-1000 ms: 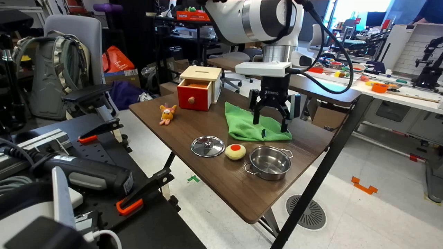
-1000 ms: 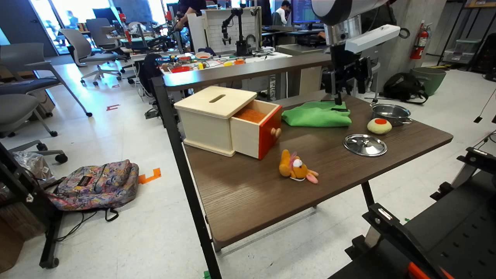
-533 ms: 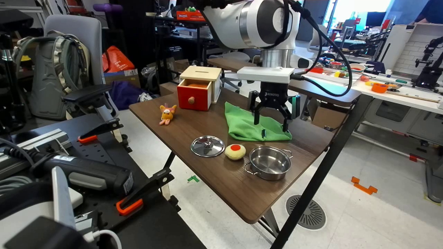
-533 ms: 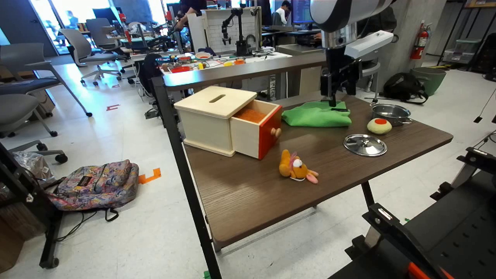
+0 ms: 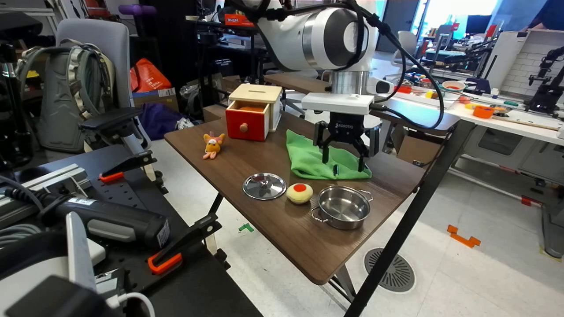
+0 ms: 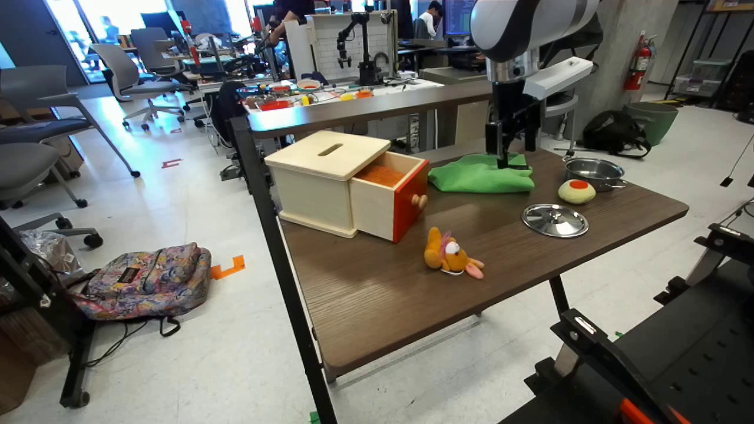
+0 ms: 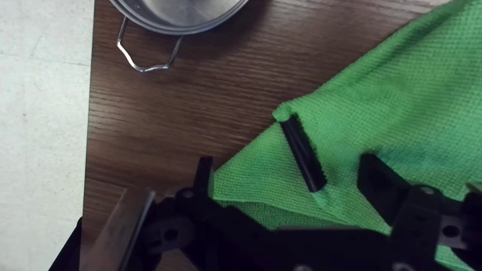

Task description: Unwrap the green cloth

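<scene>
Green cloth is lying folded on a brown table. I'm holding the gripper over it, jaws standing wide, gripping nothing; fingertip contact is looking unclear. I'm judging this the approach; next is calling for pinching an edge.

window blown out; wrist view dimmer
</scene>
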